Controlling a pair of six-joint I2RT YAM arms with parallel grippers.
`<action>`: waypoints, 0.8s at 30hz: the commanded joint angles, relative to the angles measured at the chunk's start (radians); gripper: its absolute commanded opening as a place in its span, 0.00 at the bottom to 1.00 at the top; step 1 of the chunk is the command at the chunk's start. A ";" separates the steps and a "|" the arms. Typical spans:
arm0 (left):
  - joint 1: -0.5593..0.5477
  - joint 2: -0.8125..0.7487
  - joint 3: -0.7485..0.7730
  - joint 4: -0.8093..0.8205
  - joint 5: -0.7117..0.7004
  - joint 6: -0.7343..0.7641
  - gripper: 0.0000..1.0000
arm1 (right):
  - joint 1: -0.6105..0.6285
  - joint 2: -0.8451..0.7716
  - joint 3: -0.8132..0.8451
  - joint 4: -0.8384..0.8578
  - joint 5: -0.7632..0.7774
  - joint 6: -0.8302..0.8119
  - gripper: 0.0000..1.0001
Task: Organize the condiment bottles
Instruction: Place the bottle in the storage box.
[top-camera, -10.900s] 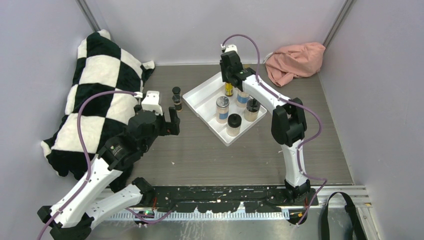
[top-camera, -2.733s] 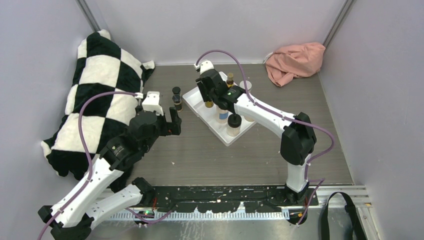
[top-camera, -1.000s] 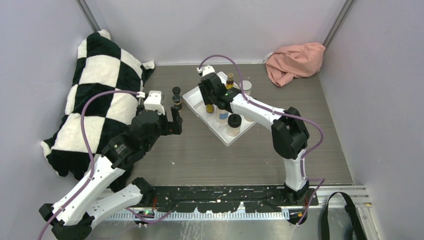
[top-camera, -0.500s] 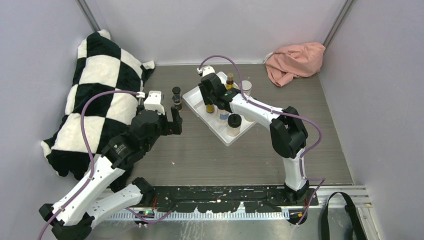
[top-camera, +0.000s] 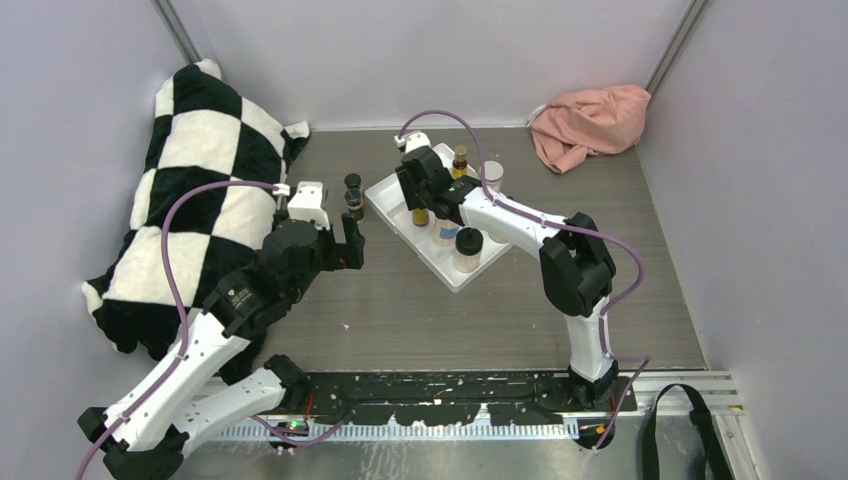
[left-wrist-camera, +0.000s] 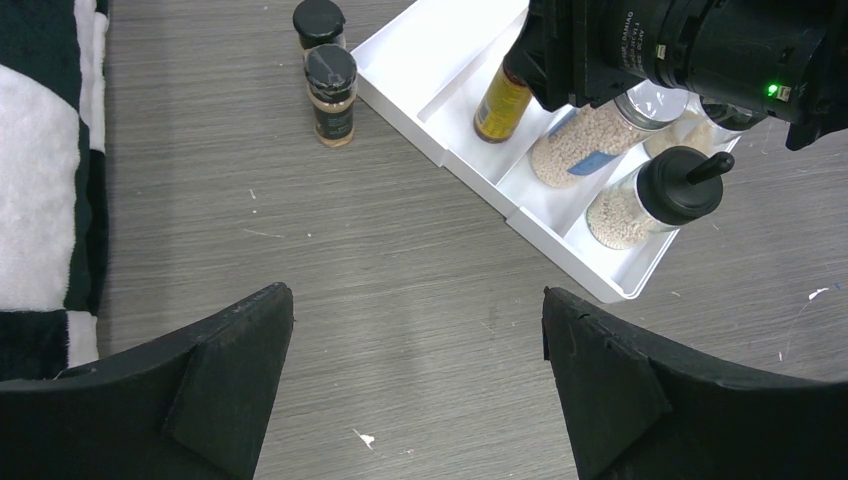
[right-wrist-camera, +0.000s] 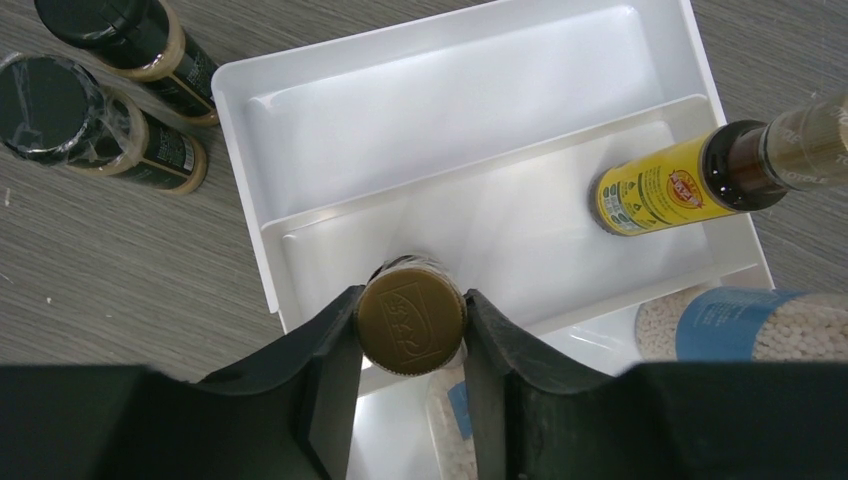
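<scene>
My right gripper (right-wrist-camera: 411, 335) is opening around the gold cap of a slim amber bottle (right-wrist-camera: 411, 322), upright at the left end of the white tray's (right-wrist-camera: 440, 100) middle compartment; this shows in the top view (top-camera: 420, 214) and the left wrist view (left-wrist-camera: 500, 105). The second amber bottle (right-wrist-camera: 680, 185) stands at that compartment's other end. A blue-labelled jar (left-wrist-camera: 585, 150) and a tan black-capped jar (left-wrist-camera: 655, 200) stand in the near compartment. Two tiny dark bottles (left-wrist-camera: 332, 95) (left-wrist-camera: 319, 20) stand on the table left of the tray. My left gripper (left-wrist-camera: 416, 300) is open and empty above bare table.
A black-and-white checkered blanket (top-camera: 190, 180) lies along the left wall. A pink cloth (top-camera: 590, 120) lies in the far right corner. The tray's far compartment (right-wrist-camera: 450, 75) holds nothing. Grey walls close in the table on three sides.
My right gripper carried the amber bottle from the table behind the tray to its left part; over the last second it has barely moved. My left arm has barely moved.
</scene>
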 joint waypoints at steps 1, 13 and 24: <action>-0.001 -0.010 0.000 0.038 0.007 -0.011 0.95 | -0.003 -0.034 0.007 0.022 0.024 0.013 0.51; -0.002 0.000 0.005 0.039 0.008 -0.014 0.95 | -0.003 -0.040 0.031 0.010 0.015 0.004 0.63; -0.001 -0.002 0.007 0.040 0.005 -0.009 0.95 | -0.003 -0.040 0.068 0.005 0.009 -0.005 0.64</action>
